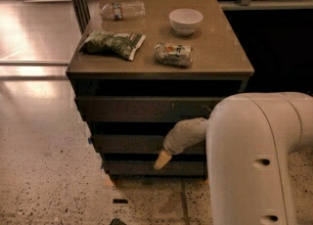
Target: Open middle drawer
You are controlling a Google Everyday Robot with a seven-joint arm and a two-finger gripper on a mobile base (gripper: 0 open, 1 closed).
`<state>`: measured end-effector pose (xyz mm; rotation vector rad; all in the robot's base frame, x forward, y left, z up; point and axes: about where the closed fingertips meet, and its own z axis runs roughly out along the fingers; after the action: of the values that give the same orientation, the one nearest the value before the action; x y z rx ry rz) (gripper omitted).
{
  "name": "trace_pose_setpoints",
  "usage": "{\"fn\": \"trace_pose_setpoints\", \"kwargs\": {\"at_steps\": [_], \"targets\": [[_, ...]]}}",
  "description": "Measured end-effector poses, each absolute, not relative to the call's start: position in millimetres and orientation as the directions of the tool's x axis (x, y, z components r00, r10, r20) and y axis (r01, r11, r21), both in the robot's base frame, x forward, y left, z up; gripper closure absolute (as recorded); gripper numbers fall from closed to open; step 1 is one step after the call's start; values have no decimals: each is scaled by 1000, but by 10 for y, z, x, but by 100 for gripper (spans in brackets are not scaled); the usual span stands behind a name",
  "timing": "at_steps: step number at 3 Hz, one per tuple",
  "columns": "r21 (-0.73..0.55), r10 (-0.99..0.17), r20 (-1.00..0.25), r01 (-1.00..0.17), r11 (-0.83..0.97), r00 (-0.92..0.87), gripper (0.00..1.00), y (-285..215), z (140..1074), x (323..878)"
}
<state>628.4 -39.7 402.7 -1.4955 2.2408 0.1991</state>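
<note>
Item: dark brown cabinet, 3 stacked handleless drawer fronts, stood on speckled floor (49,185), seen from above and in front. Top surface (220,48), tan-brown, carries 4 things: clear water bottle (122,10) lying on its side at rear left; white bowl (186,21) upright at rear, right of centre; green snack bag (112,44) lying flat at front left; smaller crumpled packet (173,54) just right of the bag, apart from it, in front of the bowl. Drawers, top to bottom: top drawer front (146,109), widest, w/ pale scratches; middle drawer (127,143), plain flat front, between the other 2, looks shut as far as can be seen; bottom drawer front (146,168), narrowest, nearest the floor. Robot arm (254,155), white, bulky, fills lower right of view; its forearm reaches leftward across the cabinet's front. Pincer (163,159), tan tip, points down and left, low on the cabinet front at the lower edge of the middle drawer, right of centre, over the dark gap above the bottom front. Pincer apart or together: cannot tell. Contact w/ the drawer front: cannot tell. Misc.: small dark mark (120,201) on floor in front of the cabinet.
</note>
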Motion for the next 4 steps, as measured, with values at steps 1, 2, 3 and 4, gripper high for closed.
{"fn": "trace_pose_setpoints", "kwargs": {"at_steps": [1,2,3,4], "targets": [[-69,-835,-431,-910,408,-342,0,-334,3920,6145],[-69,-835,-431,-910,409,-342,0,-333,3970,6144],[-12,-773,-476,-876,482,-419,0,-186,4108,5777],[-10,-777,-465,-874,485,-426,0,-201,4064,5726]]}}
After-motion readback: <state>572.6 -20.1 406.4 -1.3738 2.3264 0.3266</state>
